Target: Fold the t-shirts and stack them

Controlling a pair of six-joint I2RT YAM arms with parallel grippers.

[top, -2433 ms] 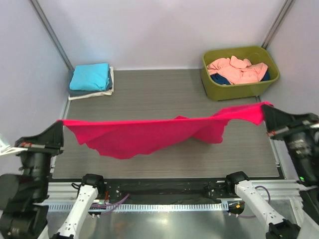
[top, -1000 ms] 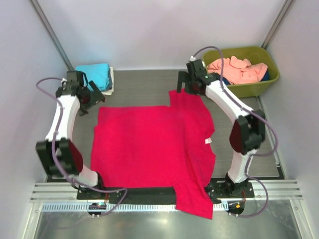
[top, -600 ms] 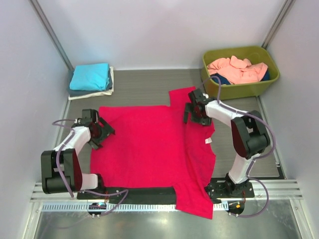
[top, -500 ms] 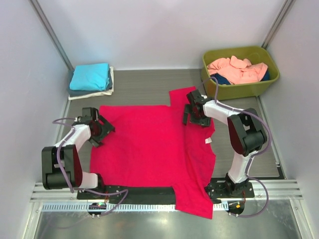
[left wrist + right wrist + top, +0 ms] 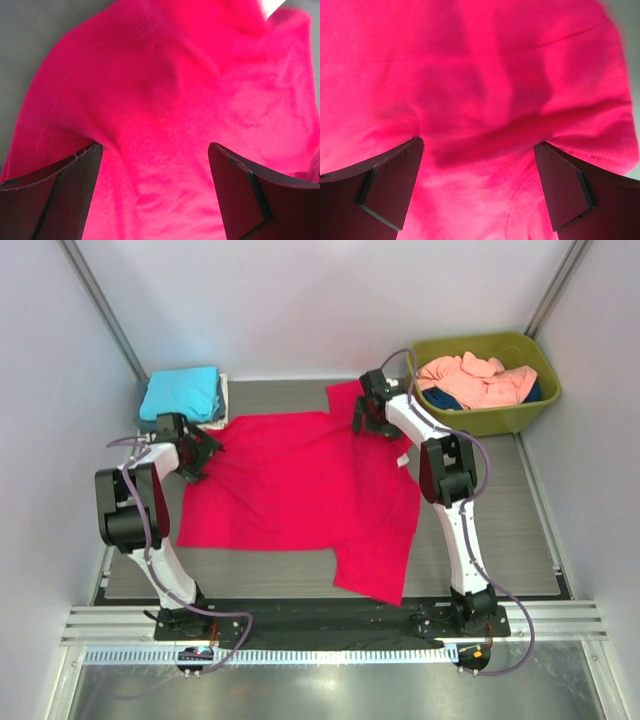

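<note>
A crimson-pink t-shirt lies spread on the grey table, one sleeve trailing toward the near edge. My left gripper rests on its far left corner, jaws wide open. My right gripper sits on its far right corner, also open. In the left wrist view the pink cloth fills the space under the open left gripper, with nothing pinched. The right wrist view shows a fold and collar seam of the shirt below the open right gripper. Folded t-shirts, turquoise on top, are stacked at the back left.
An olive-green tub at the back right holds salmon-pink shirts and a dark blue one. The folded stack lies just behind my left gripper. Walls close in the left, right and back. The arm bases stand along the near rail.
The shirt, first held stretched in the air, now lies flat. In the last half second both grippers slid toward the back, and the shirt shifted back with them, off the near edge.
</note>
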